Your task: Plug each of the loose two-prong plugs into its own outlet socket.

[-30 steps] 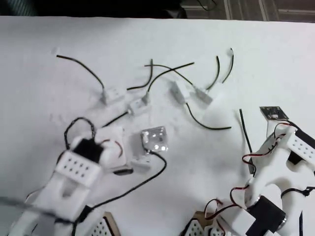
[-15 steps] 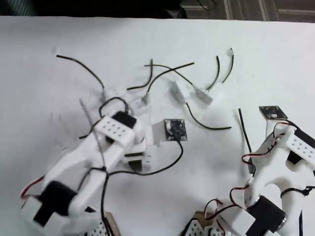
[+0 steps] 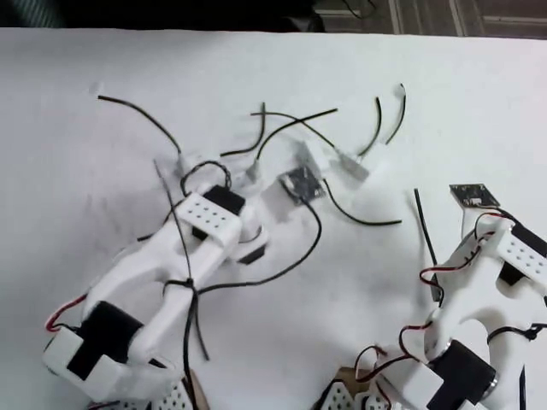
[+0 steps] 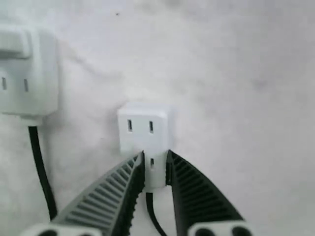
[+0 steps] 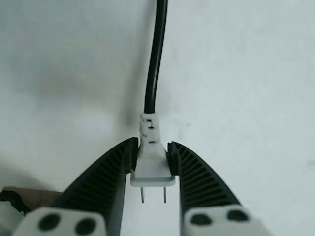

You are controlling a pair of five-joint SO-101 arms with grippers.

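— Two arms work over a white table [image 3: 77, 77], seen from above. Where is the left arm [image 3: 162, 282]?
— It stretches from the near left toward the middle. Its wrist is beside a cluster of small white blocks [image 3: 350, 166] trailing black leads [image 3: 137, 111], a little far of centre. They may be sockets or plugs; from up here I cannot tell which.
— And the right arm [image 3: 479, 299]?
— It is folded at the near right edge, and a black cord [image 3: 425, 226] lies on the table just left of it.
— What does the left wrist see?
— The left gripper [image 4: 155, 160] is pinching the cord end of a white outlet socket [image 4: 145, 125], with a ribbed finger on each side of it. The socket lies on the table with two slots facing the camera. A second socket [image 4: 27, 73] lies near it, not touching, with a black wire [image 4: 39, 167] of its own.
— And the right wrist?
— The right gripper [image 5: 152, 145] is clamped on a white two-prong plug [image 5: 151, 169], one finger against each flank. The prongs [image 5: 141, 195] point back toward the wrist. The black cord leaves the plug's other end and runs straight away over the table.
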